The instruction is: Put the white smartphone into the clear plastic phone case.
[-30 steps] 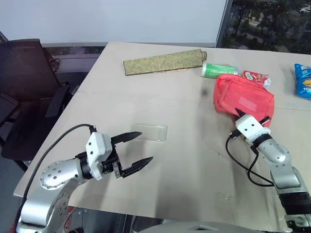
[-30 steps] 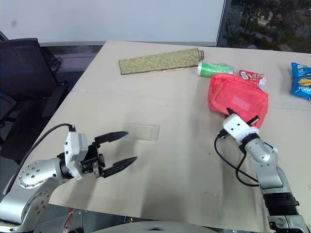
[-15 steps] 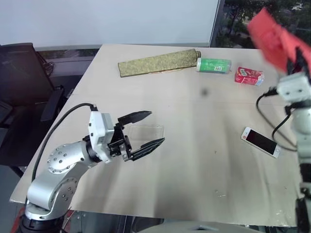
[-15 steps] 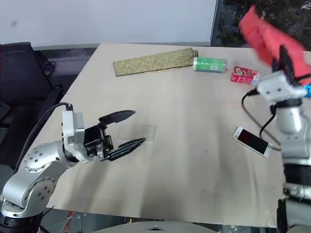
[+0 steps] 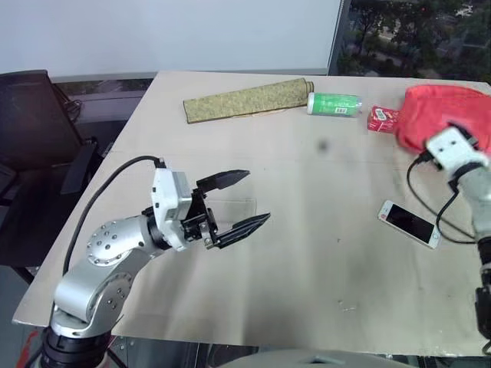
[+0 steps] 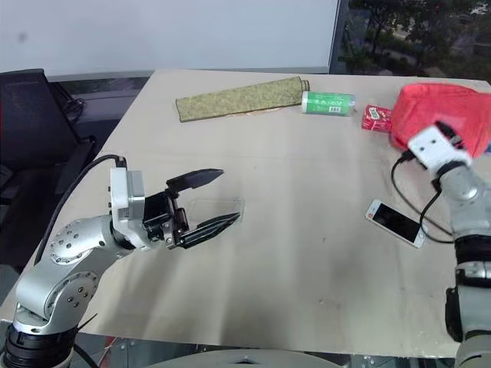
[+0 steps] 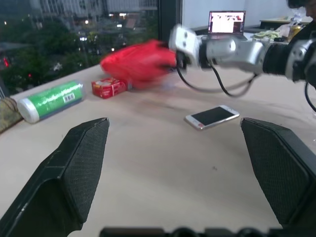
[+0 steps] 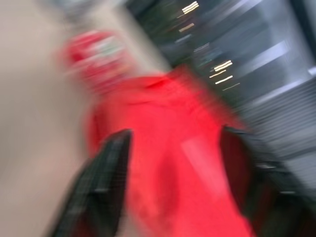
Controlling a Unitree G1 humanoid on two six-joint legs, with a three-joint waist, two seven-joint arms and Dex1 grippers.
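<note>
Across my table (image 5: pixel 307 253) I see a rolled olive-green mat (image 5: pixel 249 98) lying along the far edge, with a green-and-white canister (image 5: pixel 335 103) on its side just beside the mat's end. Next comes a small red packet (image 5: pixel 380 119), perhaps a snack, touching or nearly touching a red pouch (image 5: pixel 449 115). A dark chair (image 5: pixel 34 153) stands off the table's left side.

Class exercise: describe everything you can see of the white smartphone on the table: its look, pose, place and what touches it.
The white smartphone is a slim rectangle with rounded corners, white borders and a black screen. It lies flat, screen up, skewed to the table edge, on the robot's right side, nearer than the red pouch. Nothing touches it except the tabletop; a black cable hangs close by.
</note>
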